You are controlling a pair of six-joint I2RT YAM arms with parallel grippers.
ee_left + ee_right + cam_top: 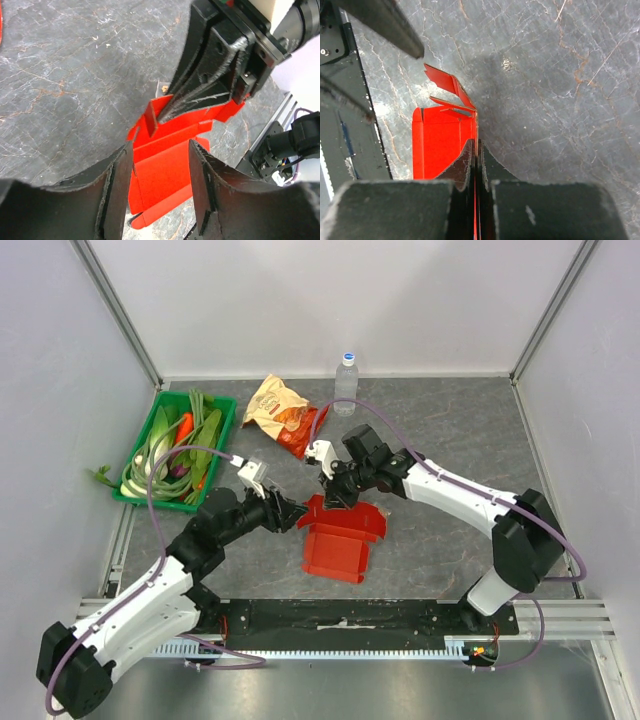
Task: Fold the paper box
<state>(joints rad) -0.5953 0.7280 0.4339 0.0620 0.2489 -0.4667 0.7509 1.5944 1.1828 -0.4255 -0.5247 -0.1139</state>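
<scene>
Paper box (338, 545) lies at centre frame, partly folded. Right gripper (476, 150) pinches its upper wall tight; left gripper (161, 147) gapes at its left edge. Best to anchor with the pinch and press the side flap along its crease.

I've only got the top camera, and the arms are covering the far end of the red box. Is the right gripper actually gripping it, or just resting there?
Observer: Gripping. In the right wrist view the right gripper is shut, with a thin red edge of the paper box pinched between its fingers.
Operator: Okay, and is the left one holding anything?
Observer: No. The left wrist view shows the left gripper open, fingers apart with nothing clamped between them. The box shows through the gap.
</scene>
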